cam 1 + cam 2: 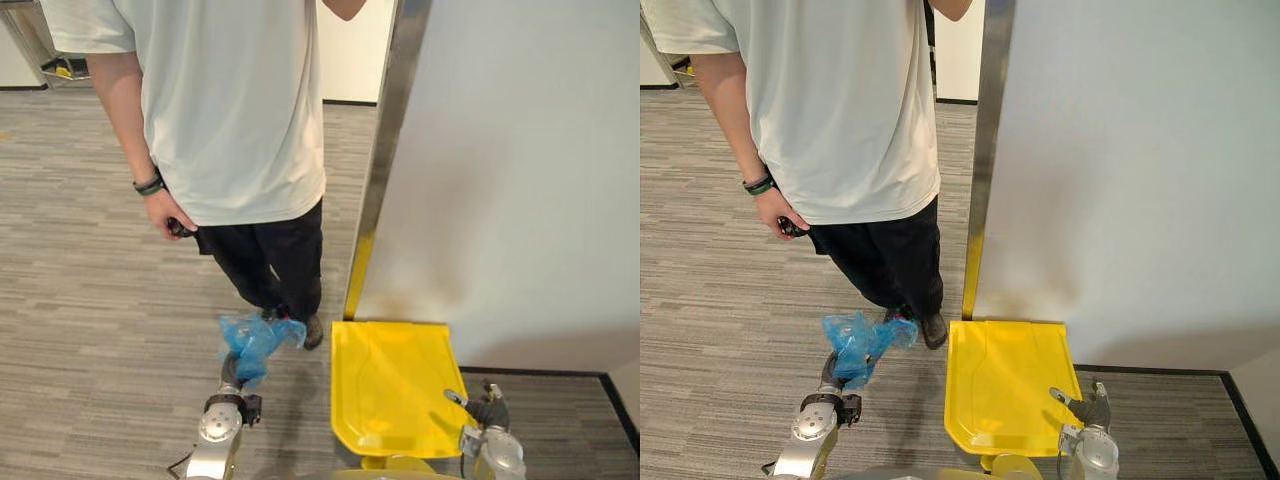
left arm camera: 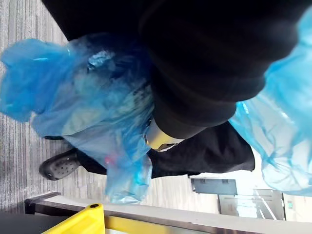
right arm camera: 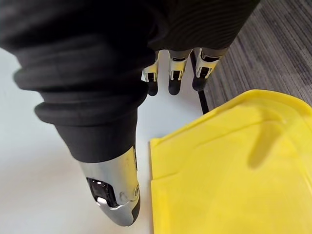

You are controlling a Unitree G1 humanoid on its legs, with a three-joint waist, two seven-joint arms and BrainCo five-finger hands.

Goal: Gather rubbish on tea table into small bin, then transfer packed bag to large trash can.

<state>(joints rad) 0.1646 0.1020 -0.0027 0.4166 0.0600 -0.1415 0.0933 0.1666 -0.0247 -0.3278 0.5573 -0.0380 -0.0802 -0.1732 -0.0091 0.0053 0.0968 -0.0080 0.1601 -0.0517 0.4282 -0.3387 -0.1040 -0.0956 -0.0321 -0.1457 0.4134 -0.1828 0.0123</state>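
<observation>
A crumpled blue rubbish bag [image 1: 252,345] [image 2: 92,107] bunches above my left hand [image 1: 234,382], whose fingers are shut on it, low over the floor. To its right lies the yellow lid [image 1: 388,385] of the large trash can, closed and flat. My right hand [image 1: 485,410] hovers at the lid's near right corner. Its fingers [image 3: 174,78] are straight and open, the thumb [image 3: 117,200] stands apart, and it holds nothing. The lid [image 3: 234,170] shows just past those fingers.
A person [image 1: 230,120] in a white shirt and black trousers stands close ahead, one shoe [image 1: 312,332] right beside the bag. A white wall panel [image 1: 520,180] with a metal post [image 1: 385,150] rises behind the can. Grey carpet [image 1: 90,330] stretches out to the left.
</observation>
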